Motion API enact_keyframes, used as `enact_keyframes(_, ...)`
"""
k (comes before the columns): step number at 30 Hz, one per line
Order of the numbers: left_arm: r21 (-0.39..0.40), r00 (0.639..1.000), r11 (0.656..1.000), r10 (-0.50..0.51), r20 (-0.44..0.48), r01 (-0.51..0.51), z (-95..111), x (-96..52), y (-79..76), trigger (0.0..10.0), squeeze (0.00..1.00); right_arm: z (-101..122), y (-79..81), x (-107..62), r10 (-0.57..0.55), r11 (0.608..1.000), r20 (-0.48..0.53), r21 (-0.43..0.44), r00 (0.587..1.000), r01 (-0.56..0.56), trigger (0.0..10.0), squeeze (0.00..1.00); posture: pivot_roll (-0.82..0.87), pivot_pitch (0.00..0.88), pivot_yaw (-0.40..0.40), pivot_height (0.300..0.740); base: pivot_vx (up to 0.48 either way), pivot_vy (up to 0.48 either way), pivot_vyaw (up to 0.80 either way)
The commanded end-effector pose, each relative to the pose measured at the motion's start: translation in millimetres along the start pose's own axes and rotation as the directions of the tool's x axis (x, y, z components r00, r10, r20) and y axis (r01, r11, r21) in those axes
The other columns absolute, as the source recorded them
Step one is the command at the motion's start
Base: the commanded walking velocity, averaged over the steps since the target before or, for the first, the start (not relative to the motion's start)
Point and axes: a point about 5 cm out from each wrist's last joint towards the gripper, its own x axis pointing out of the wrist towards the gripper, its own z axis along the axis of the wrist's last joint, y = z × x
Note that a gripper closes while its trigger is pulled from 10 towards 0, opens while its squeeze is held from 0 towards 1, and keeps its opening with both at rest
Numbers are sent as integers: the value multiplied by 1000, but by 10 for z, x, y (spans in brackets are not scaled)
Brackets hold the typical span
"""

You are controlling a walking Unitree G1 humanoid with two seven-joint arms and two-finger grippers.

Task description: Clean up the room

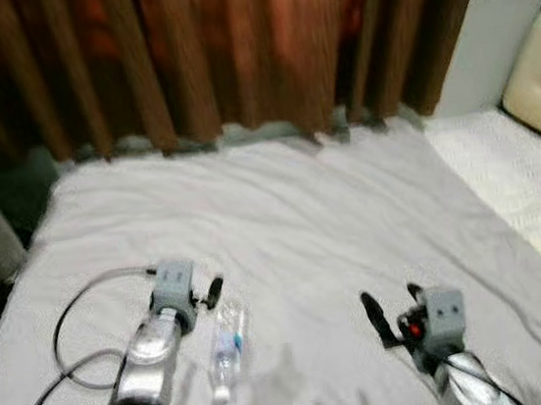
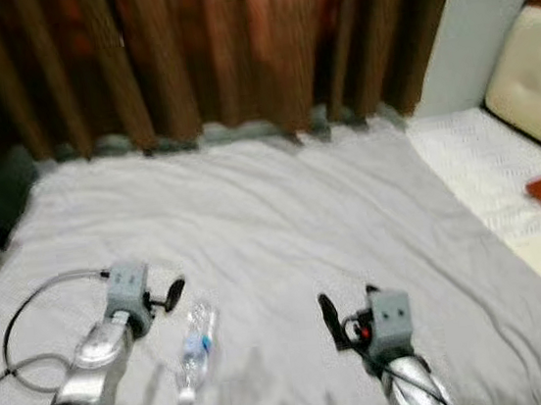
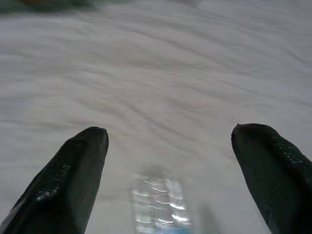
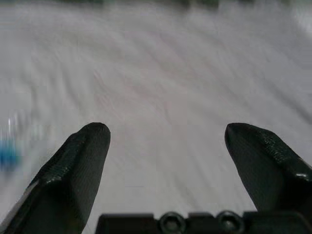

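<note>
— Where's the bottle (image 1: 226,346)?
— On the bed (image 1: 292,220), beside the left claw (image 3: 168,146), fingers wide.
— Advice?
— Straddle its middle, then close. Right claw (image 4: 165,146) hovers wide, empty.

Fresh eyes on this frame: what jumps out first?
A clear plastic bottle with a blue label lies on its side on the wide white bed, just beside the left gripper, whose fingers are spread open with the bottle between them in the left wrist view. The right gripper hovers open over bare sheet to the right. Brown curtains hang behind the bed.
</note>
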Motion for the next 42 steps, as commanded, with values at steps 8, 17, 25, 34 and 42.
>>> enact_keyframes(8,-5,984,989,143,-101,-145,-108,-11,251,10000,0,57,205,-728,78,997,-86,6,993,-77,10000,0,-276,508,-124,740,0,0,0)
enact_keyframes(17,100,960,962,264,-92,-255,-63,-32,436,10000,0,183,201,-1354,54,998,-214,3,975,-55,10000,0,-376,627,-165,740,0,0,0)
enact_keyframes(25,189,907,909,399,-136,-372,-185,-170,714,10000,0,234,208,-1601,39,999,-298,10,954,-38,10000,0,-396,629,-178,740,0,0,0)
enact_keyframes(34,44,894,919,391,-220,-391,-271,-210,768,0,0,209,169,-1529,41,999,-305,9,951,-40,10000,0,-373,608,-175,740,0,0,0)
enact_keyframes(42,87,946,951,304,-114,-295,-160,-161,694,0,0,115,139,-1273,53,998,-268,57,962,-40,10000,0,-278,497,-134,740,0,0,0)
